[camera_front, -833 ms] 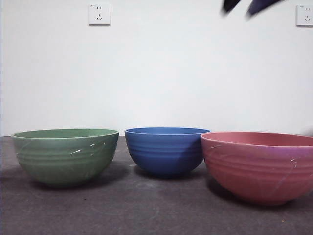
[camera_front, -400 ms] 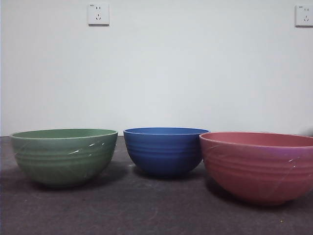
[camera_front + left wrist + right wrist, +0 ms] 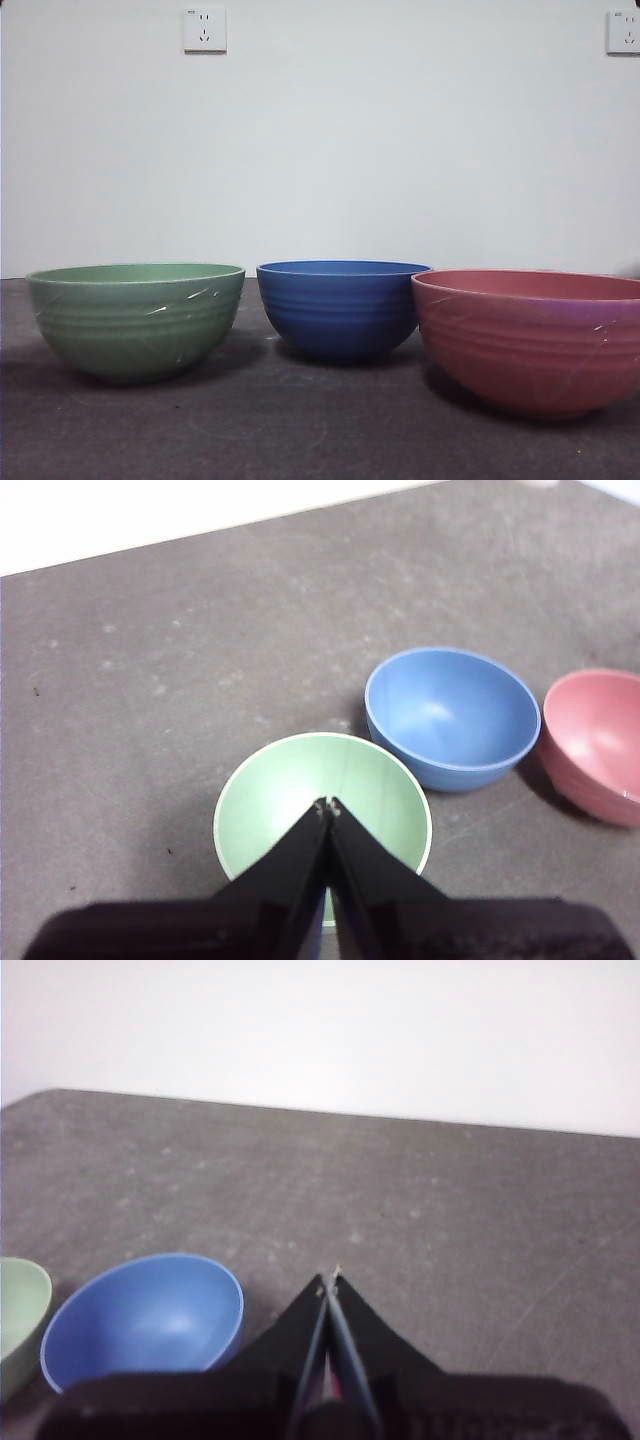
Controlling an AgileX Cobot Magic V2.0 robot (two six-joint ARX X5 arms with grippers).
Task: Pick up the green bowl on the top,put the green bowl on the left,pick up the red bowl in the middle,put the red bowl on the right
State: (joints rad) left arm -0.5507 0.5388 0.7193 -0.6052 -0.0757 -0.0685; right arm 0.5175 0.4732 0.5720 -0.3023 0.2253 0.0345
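A plain white wall (image 3: pixel 400 150) stands behind the dark grey table (image 3: pixel 300 430), and on the wall I see two white sockets, one (image 3: pixel 204 30) at the upper left and one (image 3: pixel 623 31) at the upper right corner of the front view.

On the table three ribbed bowls stand upright in a row, each one apart from its neighbour. The green bowl (image 3: pixel 137 318) is on the left side, with pale scratch marks on its wall. The blue bowl (image 3: pixel 341 306) is in the middle and a little further back. The red bowl (image 3: pixel 530 338) is on the right side, nearest to the front camera, and its right part is cut by the picture edge. All three bowls look empty inside.

In the front view I see no arm. From the left wrist camera, my left pincer (image 3: pixel 328 806) is clenched, the two black jaws pressed tip to tip with nothing between them, and it hangs above the open mouth of the green bowl (image 3: pixel 320 800); the blue bowl (image 3: pixel 452 718) and the red bowl (image 3: pixel 597 742) are beside it. From the right wrist camera, my right pincer (image 3: pixel 328 1279) is also clenched on nothing, above the table, with the blue bowl (image 3: pixel 145 1318) near it and a slice of the green bowl (image 3: pixel 20 1310) at the picture edge
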